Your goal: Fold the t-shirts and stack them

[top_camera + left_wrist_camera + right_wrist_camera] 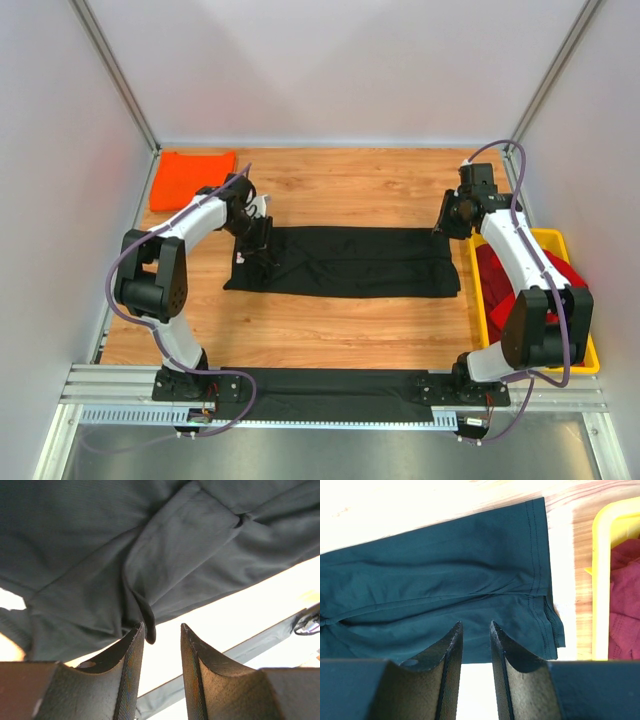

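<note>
The black shirt [345,262] lies in a long strip across the bench [330,190] middle. The left gripper [162,630] and right gripper [475,627] hover at its ends, slightly parted and empty. Pinching only one layer would likely pull the fold apart.

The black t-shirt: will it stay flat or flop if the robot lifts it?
Probably flop: the black t-shirt lies in soft folds and creases, so it would likely droop. It looks thin, so it is probably light. Pushed, it may bunch up.
</note>
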### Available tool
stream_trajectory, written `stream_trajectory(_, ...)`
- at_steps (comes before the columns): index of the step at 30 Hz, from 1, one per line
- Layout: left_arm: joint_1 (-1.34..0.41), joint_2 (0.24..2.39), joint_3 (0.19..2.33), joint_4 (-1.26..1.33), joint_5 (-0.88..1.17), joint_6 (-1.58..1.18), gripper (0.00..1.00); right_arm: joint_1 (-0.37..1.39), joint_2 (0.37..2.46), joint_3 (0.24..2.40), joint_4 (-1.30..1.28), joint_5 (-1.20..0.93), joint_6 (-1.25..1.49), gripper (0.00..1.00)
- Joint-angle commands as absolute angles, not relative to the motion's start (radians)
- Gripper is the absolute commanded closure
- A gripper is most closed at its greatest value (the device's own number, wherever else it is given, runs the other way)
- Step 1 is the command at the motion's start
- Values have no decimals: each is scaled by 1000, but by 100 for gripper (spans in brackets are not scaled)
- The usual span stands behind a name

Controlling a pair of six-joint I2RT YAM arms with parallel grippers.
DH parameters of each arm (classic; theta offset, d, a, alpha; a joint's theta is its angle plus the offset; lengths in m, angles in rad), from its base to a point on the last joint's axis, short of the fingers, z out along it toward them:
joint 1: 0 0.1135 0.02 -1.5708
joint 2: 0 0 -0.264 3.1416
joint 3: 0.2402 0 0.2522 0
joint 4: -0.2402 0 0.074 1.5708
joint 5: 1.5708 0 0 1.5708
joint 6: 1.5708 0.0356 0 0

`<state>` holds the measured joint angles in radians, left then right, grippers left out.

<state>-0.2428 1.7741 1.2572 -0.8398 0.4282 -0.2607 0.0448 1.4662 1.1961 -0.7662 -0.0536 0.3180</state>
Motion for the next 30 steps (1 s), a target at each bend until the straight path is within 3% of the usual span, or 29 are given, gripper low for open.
stream_trajectory(1, -259, 1744, 1235, -802, 509, -268, 58, 48, 1422, 1209, -761, -57, 324, 70)
stream_trajectory(11, -268, 1732, 1233, -802, 503, -281, 58, 54, 1424, 1219, -765, -84, 324, 69)
stream_trajectory(17, -284, 1746, 1255, -833, 341, -267, 58, 61, 1416, 1226, -773, -77, 325, 69)
stream_trajectory(30, -373, 1835, 1357, -879, 197, -248, 57, 60, 1417, 1221, -775, -66, 319, 69)
